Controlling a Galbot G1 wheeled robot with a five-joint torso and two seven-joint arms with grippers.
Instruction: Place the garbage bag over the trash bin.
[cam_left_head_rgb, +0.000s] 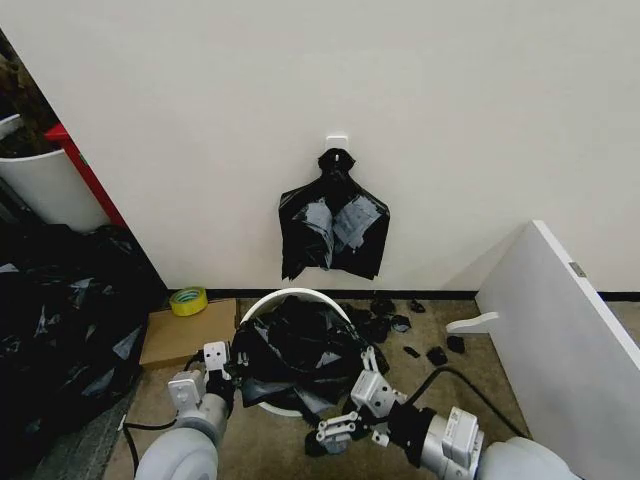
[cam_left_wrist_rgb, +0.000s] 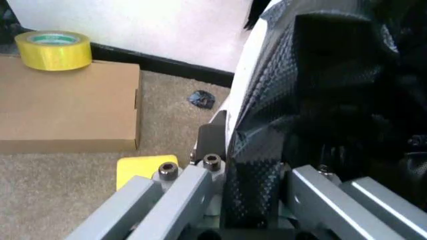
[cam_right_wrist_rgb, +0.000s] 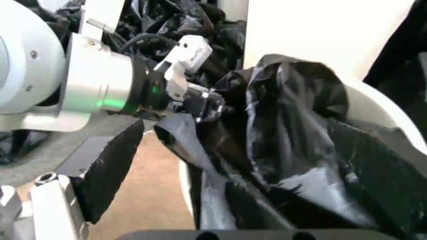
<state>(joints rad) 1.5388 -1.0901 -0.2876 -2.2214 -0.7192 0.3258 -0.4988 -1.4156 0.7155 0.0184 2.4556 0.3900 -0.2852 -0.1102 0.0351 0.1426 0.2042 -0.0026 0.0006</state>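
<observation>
Thin, glossy black plastic garbage bag (cam_left_head_rgb: 300, 345) bunched over the mouth of the round white plastic trash bin (cam_left_head_rgb: 292, 296), spilling down the near side. Left gripper (cam_left_head_rgb: 222, 366) at the bin's near-left rim, clamped on a fold of the garbage bag (cam_left_wrist_rgb: 253, 165), black film pinched between the grey fingers (cam_left_wrist_rgb: 180, 195) in the left wrist view; bin wall just beyond that claw. Right gripper (cam_left_head_rgb: 345, 425) low at the near-right of the bin, fingers spread wide, a loose black flap (cam_right_wrist_rgb: 110, 170) hanging just beside one finger (cam_right_wrist_rgb: 57, 210), nothing gripped; crumpled bag (cam_right_wrist_rgb: 293, 150) and bin rim (cam_right_wrist_rgb: 383, 112) straight ahead of that claw, left gripper (cam_right_wrist_rgb: 200, 102) across from it. Flat brown cardboard box (cam_left_wrist_rgb: 67, 105) with a yellow tape roll (cam_left_wrist_rgb: 55, 49) on it, outward of the left claw. Knotted bunch of black bags (cam_left_head_rgb: 333, 215) hung on the wall beyond the bin.
</observation>
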